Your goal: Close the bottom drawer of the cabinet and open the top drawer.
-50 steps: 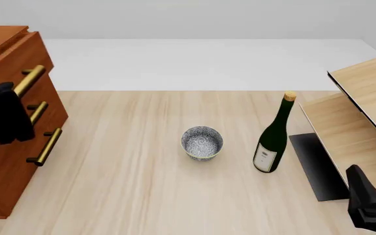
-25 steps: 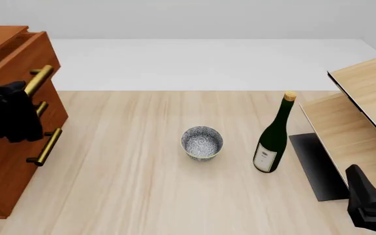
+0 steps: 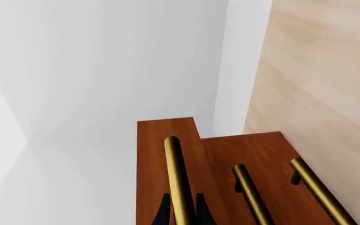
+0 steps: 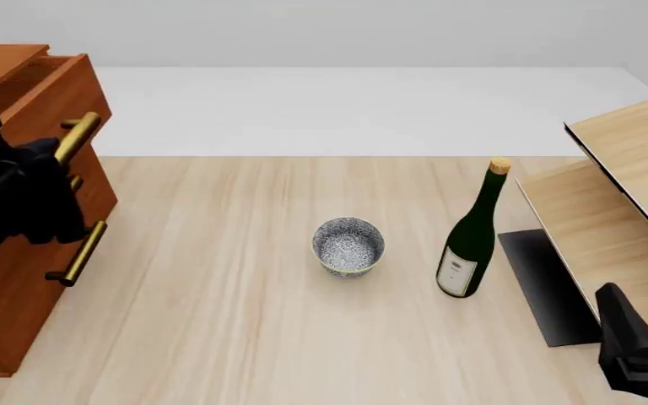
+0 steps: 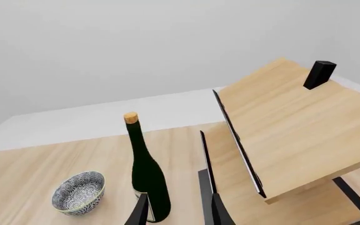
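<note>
At far left on the tabletop (image 4: 223,329): reddish cabinet (image 4: 9,321), top drawer (image 4: 48,89) pulled out past the two below, bottom drawer (image 4: 31,278) flush. Left pincer (image 3: 181,212) nipped narrowly onto the top drawer's brass handle (image 3: 176,178). Further right: patterned bowl (image 4: 348,245), green bottle (image 4: 472,236), pale slanted boards (image 4: 623,194). Low at right: right pincer (image 5: 176,211), slightly parted, holding nothing. Beyond: plain white wall (image 4: 358,34).
</note>
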Robot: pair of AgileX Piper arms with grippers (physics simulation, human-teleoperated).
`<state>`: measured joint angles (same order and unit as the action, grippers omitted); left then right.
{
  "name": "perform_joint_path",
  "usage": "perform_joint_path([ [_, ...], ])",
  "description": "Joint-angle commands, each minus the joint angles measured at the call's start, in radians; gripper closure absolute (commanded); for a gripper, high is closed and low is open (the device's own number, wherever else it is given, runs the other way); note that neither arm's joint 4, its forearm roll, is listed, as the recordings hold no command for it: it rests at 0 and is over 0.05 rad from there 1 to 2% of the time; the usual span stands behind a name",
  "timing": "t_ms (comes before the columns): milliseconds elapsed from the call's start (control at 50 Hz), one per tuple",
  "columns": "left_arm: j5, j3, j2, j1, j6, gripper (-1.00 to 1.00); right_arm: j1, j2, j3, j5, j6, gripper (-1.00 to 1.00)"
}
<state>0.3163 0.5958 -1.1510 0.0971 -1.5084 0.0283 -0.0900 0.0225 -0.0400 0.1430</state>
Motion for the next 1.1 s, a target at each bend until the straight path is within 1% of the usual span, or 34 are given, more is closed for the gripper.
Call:
perform_joint_path([
  [20,0.039,0.056,-0.059,-0.038,-0.005,1.0,0.0,-0.001,0.0,0.0,0.001,-1.0],
  [560,0.031,0.057,-0.063,-0.035,0.001,1.0,0.001,-0.004,0.0,-0.003,0.003,-1.0],
  [580,0.035,0.054,-0.065,-0.035,-0.001,-1.0,0.002,-0.004,0.0,-0.003,0.003,-1.0],
  [1100,0.034,0.047,-0.068,-0.036,0.013,-1.0,0.004,-0.004,-0.001,-0.005,0.004,-1.0],
])
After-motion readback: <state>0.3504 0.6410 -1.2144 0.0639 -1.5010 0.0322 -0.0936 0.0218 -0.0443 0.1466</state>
